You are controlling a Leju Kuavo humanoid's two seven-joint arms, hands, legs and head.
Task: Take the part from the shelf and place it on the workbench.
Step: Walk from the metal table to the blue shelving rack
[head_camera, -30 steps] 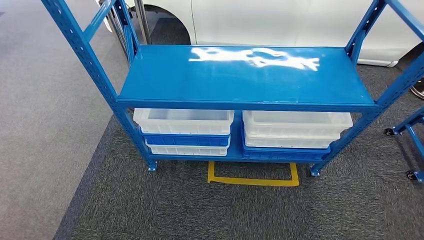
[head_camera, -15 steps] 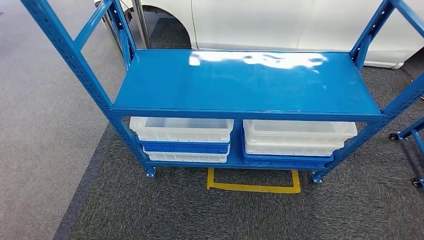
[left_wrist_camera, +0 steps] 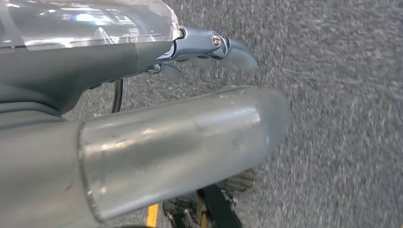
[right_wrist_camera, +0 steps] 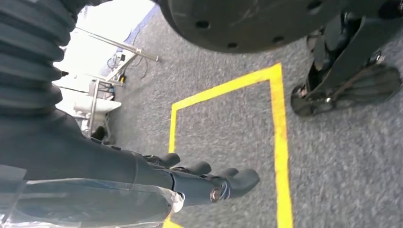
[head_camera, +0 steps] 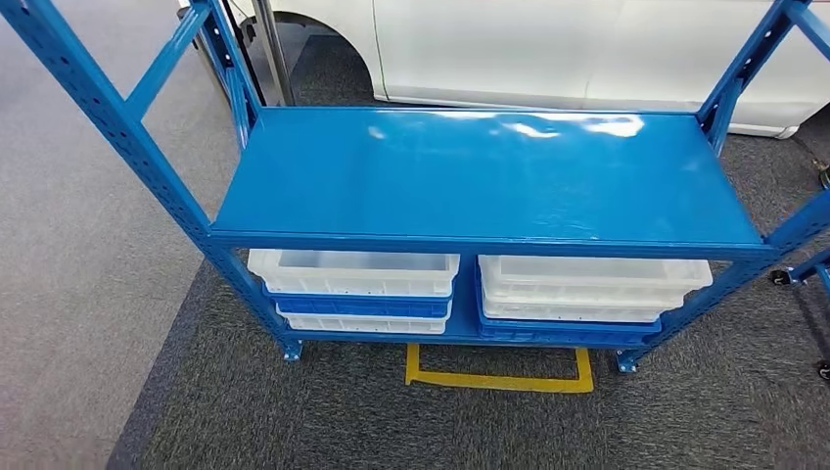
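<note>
The blue steel shelf rack point(head_camera: 484, 176) stands on grey carpet point(head_camera: 294, 411), white and blue plastic bins point(head_camera: 352, 289) stacked on its lower level. The part cannot be seen. The left robot hand point(left_wrist_camera: 209, 47) and right robot hand point(right_wrist_camera: 209, 183) hang over the carpet with straight fingers, holding nothing.

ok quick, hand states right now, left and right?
Left hand: hanging over the carpet, holding nothing, fingers extended, open.
Right hand: hanging over the carpet near the yellow floor marking, holding nothing, fingers apart, open.
</note>
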